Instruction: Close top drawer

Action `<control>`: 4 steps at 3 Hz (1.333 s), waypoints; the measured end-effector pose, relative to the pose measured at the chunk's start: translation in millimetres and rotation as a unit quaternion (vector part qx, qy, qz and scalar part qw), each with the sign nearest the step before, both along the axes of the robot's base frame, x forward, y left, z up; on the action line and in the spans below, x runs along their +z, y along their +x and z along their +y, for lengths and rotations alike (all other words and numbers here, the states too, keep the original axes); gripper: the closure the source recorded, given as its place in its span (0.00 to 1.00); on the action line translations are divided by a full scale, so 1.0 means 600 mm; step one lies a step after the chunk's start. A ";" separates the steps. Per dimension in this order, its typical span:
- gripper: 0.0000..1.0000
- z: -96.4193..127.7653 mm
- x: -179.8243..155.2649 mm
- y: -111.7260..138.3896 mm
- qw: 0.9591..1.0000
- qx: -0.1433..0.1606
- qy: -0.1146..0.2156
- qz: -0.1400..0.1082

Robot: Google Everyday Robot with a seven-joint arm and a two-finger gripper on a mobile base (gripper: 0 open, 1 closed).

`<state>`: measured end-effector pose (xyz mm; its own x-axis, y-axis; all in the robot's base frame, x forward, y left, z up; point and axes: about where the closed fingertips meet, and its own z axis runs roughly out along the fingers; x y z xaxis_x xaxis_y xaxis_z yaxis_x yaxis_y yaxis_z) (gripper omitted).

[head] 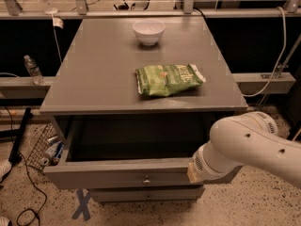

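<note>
While the top drawer (pixel 117 172) is pulled out toward the near side of the grey cabinet (pixel 94 74), its front panel is met at the right end by the white arm (pixel 249 147). The gripper (pixel 193 172) is placed at that arm's tip, against the panel and right of the small knob (pixel 147 181) — whether it is released or clenched cannot be told. A white bowl (pixel 148 31) is set at the far edge of the top, and a green chip bag (pixel 168 79) is laid nearer, right of centre.
</note>
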<state>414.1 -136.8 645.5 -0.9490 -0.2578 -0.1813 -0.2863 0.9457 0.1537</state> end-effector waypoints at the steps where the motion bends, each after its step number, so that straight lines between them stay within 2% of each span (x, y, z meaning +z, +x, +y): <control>1: 1.00 0.012 0.001 0.028 1.000 0.006 0.017 -0.021; 2: 1.00 0.012 0.001 0.028 1.000 0.006 0.017 -0.021; 3: 1.00 0.009 0.010 0.044 0.999 -0.002 0.023 -0.046; 4: 1.00 0.010 0.020 0.088 0.995 -0.015 0.034 -0.098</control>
